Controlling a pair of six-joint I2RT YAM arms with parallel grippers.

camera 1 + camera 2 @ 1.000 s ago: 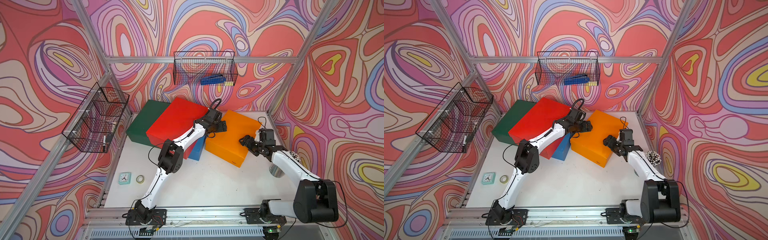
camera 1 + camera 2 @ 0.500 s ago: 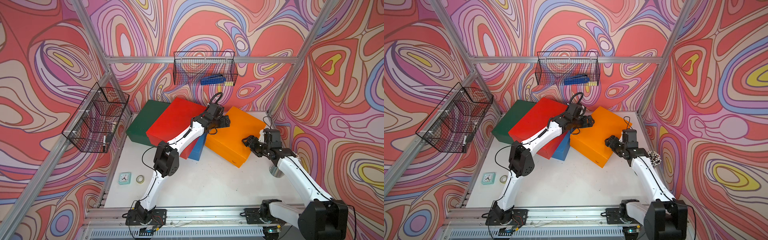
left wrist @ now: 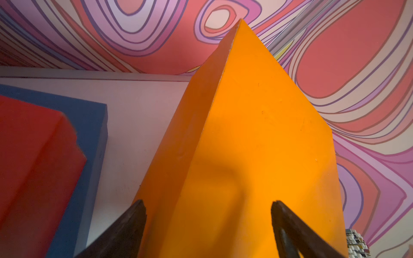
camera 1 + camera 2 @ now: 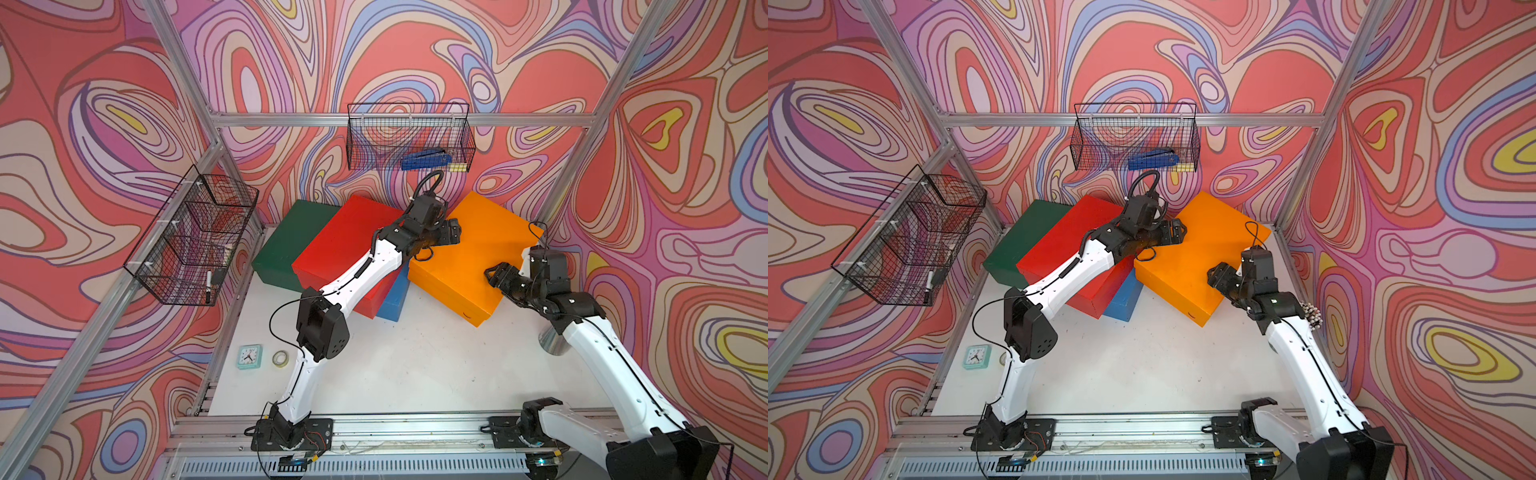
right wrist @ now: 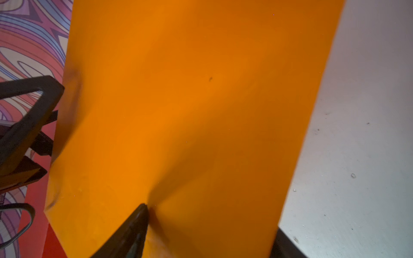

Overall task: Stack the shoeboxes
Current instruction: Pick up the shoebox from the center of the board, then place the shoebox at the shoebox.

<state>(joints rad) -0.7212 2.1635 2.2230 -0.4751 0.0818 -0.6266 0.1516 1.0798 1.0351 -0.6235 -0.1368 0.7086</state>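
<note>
1. The orange shoebox (image 4: 478,270) was held up askew over the back right of the white table (image 4: 415,374), with its lid on.
2. The left gripper (image 4: 451,232) was at the orange shoebox's back left corner. In the left wrist view its fingers (image 3: 134,223) stood wide apart astride that corner, one along the side wall and one over the lid. I could not tell whether they pinched the box.
3. The right gripper (image 4: 494,274) was at the opposite, right-hand edge of the orange shoebox. In the right wrist view one finger (image 5: 136,225) pressed into the lid, and the other sat at the box's edge beside the table. The claw was still closing on the orange shoebox.
4. The blue shoebox (image 4: 392,297) lay just left of the orange shoebox. Whether the orange box rested on it was unclear.
5. The red shoebox (image 4: 345,245) lay on top of the blue one and covered most of it, just left of the orange shoebox.
6. The green shoebox (image 4: 291,232) was further left of the orange shoebox, beyond the red one, which overlapped it in both top views.
7. A small clock (image 4: 249,357) and a tape roll (image 4: 281,358) lay well away from the orange shoebox, toward the front left.
</note>
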